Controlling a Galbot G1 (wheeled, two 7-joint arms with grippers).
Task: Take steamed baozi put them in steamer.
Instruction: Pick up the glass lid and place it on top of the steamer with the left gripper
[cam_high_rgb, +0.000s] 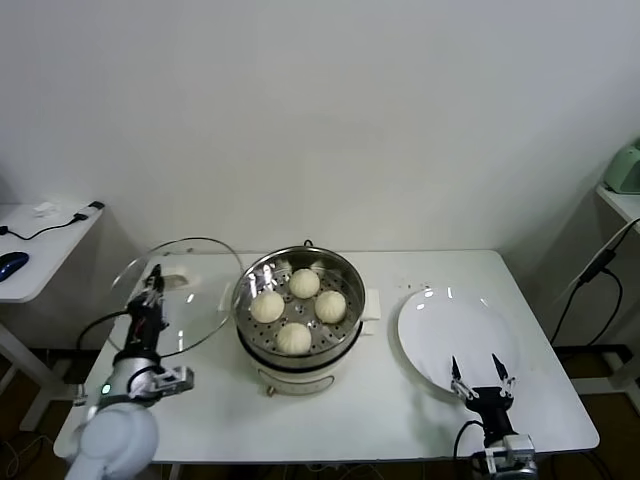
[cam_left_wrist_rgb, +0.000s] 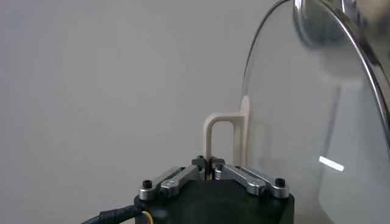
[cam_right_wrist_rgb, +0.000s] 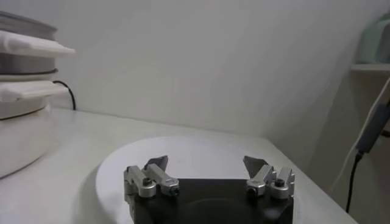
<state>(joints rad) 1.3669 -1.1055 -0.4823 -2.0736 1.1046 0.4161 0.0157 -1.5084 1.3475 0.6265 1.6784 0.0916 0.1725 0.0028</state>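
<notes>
My left hand (cam_high_rgb: 152, 290) is clamped shut on the handle (cam_left_wrist_rgb: 226, 137) of the glass lid (cam_high_rgb: 185, 295), holding it tilted up beside the steamer (cam_high_rgb: 298, 315). All four buns (cam_high_rgb: 299, 309) sit inside the steamer, just right of that hand. My right hand (cam_high_rgb: 482, 377) is open, holding nothing, over the near edge of the white plate (cam_high_rgb: 450, 325). The steamer is to its left on the surface (cam_high_rgb: 380, 420).

Left gripper (cam_left_wrist_rgb: 212, 165), jaws shut on the cream handle (cam_left_wrist_rgb: 226, 135) of the tilted glass lid (cam_left_wrist_rgb: 317, 122).
</notes>
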